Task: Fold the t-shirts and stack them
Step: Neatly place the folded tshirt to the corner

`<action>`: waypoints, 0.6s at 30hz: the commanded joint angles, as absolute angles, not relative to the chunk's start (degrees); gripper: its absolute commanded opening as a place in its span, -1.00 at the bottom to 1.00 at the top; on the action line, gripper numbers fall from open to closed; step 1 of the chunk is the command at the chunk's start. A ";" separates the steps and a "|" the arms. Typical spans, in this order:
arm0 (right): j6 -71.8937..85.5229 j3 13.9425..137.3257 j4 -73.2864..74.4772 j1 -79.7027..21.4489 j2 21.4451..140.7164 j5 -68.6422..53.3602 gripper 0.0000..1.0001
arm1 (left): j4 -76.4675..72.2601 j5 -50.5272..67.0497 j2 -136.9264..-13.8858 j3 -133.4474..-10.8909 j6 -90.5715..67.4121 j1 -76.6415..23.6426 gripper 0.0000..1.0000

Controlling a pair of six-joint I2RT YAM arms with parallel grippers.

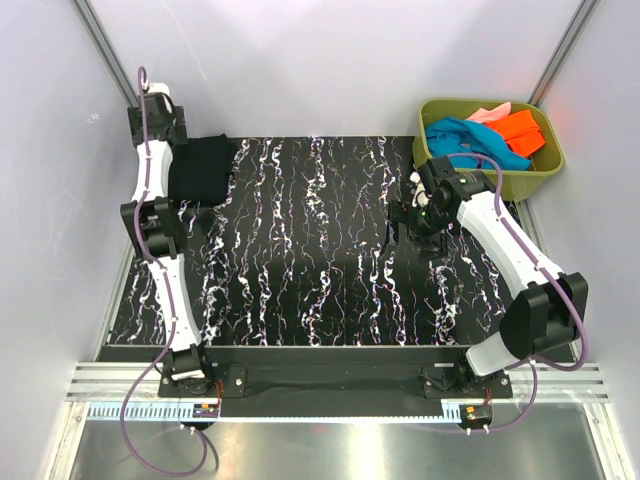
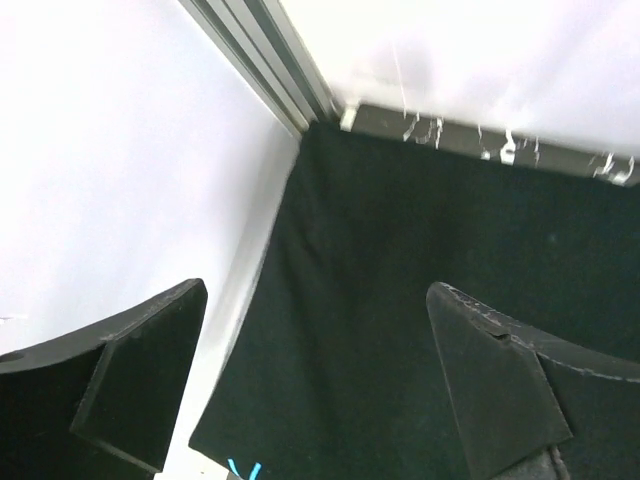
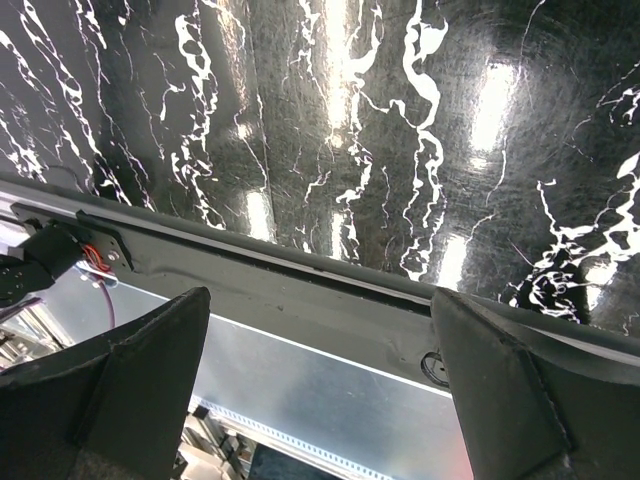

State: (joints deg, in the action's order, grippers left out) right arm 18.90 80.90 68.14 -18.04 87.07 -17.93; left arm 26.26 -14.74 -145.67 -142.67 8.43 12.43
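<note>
Olive tub (image 1: 530,182) near the right pincer (image 1: 398,232)

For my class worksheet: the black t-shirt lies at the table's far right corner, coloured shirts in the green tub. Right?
No: the black t-shirt lies at the far left corner, per the top external view; the coloured shirts are in the green tub.

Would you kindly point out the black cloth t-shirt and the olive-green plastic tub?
black cloth t-shirt (image 1: 203,170): top external view, middle of the cloth.
olive-green plastic tub (image 1: 532,182): top external view, its near wall.
</note>
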 commanded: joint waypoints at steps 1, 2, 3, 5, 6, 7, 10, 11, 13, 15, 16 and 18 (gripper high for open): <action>20.04 80.25 66.01 -17.93 84.20 -19.51 0.99 | 23.11 -13.98 -137.13 -145.64 6.68 12.83 0.98; 20.04 80.07 65.74 -17.84 83.85 -19.42 1.00 | 23.81 -13.10 -135.98 -143.98 6.07 13.01 0.98; 20.13 79.72 65.13 -17.93 83.50 -19.34 0.99 | 23.91 -12.83 -134.40 -142.40 6.06 12.05 0.98; 20.39 79.10 64.52 -17.84 82.18 -19.16 0.99 | 24.52 -12.66 -129.40 -138.01 5.28 10.82 0.98; 20.48 78.14 63.55 -17.84 81.66 -19.25 0.99 | 23.91 -12.05 -127.03 -131.72 4.49 9.24 0.98; 20.57 77.61 63.20 -17.84 80.69 -19.34 0.99 | 22.86 -10.39 -124.74 -127.31 3.87 8.27 0.98; 20.92 74.63 61.53 -17.84 77.45 -20.30 0.99 | 21.09 -7.23 -116.91 -115.69 1.50 3.79 0.98; 21.18 73.66 60.83 -17.84 76.30 -20.48 1.00 | 22.49 -6.42 -114.55 -113.58 1.06 2.56 0.98; 21.71 70.32 59.59 -17.93 72.88 -20.30 0.99 | 23.29 -5.89 -110.94 -105.09 -1.74 -1.82 0.98; 22.41 66.99 59.76 -17.93 70.94 -19.08 0.99 | 22.86 -6.15 -103.76 -98.12 -4.90 -6.21 0.98; 22.59 65.75 59.77 -17.84 68.84 -18.90 0.99 | 22.59 -5.46 -101.45 -92.26 -6.05 -7.55 0.98; 22.85 61.81 58.37 -17.84 66.28 -19.33 1.00 | 24.51 -6.06 -94.00 -87.82 -10.18 -11.49 0.98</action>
State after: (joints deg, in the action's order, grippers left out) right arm 21.56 65.47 60.77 -18.04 70.11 -19.18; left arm 23.55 -7.66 -103.04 -93.14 -3.31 -8.40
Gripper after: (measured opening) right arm 0.994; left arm 0.987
